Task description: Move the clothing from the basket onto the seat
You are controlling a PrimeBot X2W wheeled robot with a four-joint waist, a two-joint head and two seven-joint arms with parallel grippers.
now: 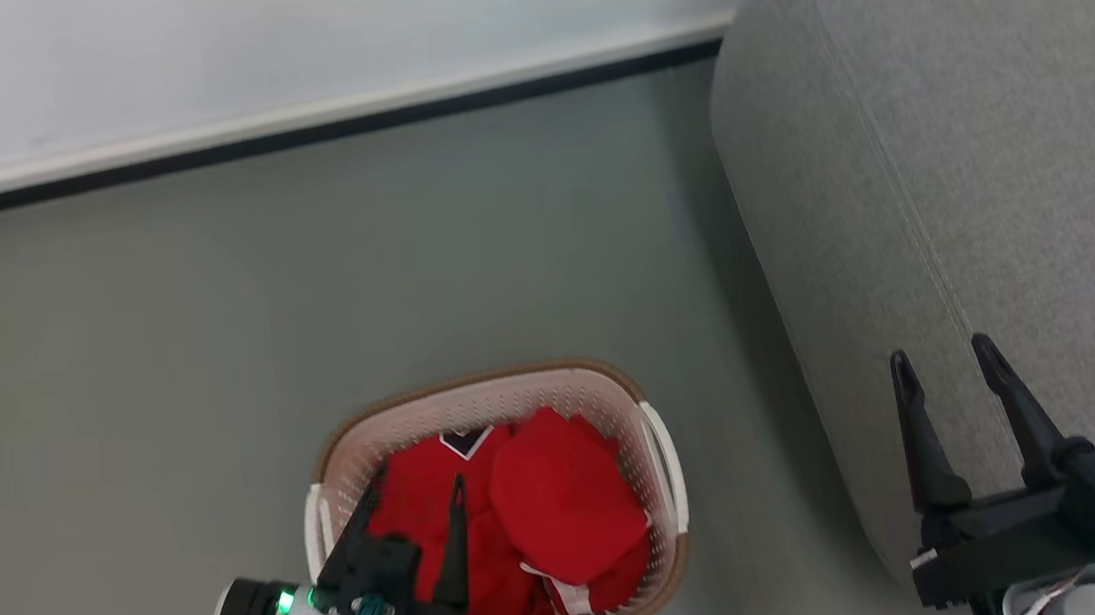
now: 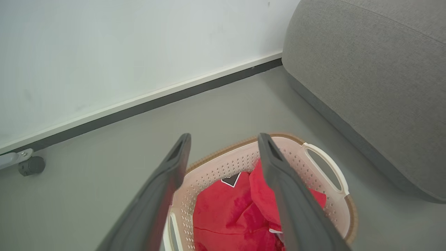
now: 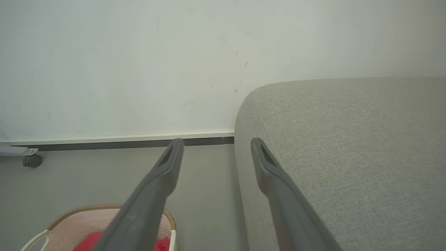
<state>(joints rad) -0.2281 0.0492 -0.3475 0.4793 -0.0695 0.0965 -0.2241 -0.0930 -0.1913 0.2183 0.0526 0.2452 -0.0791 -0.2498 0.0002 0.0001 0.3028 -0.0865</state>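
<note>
The left hand (image 1: pixel 417 477), fingers apart, hangs just over the clothing (image 1: pixel 552 508) in the basket (image 1: pixel 607 400). The right hand (image 1: pixel 941 350), also apart, hovers at the seat (image 1: pixel 1015 152) edge; a caster (image 2: pixel 31 165) sits far ahead.

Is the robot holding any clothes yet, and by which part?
Nothing yet. Both grippers are open: the left gripper over the red clothing, the right gripper by the sofa.

A plain living-room setting: a large grey fabric sofa (image 1: pixel 995 154) by a bare white wall (image 1: pixel 281 42), with a laundry basket (image 1: pixel 513 371) of red clothing (image 1: pixel 566 497) on smooth grey floor (image 1: pixel 206 310) beside the sofa.
</note>
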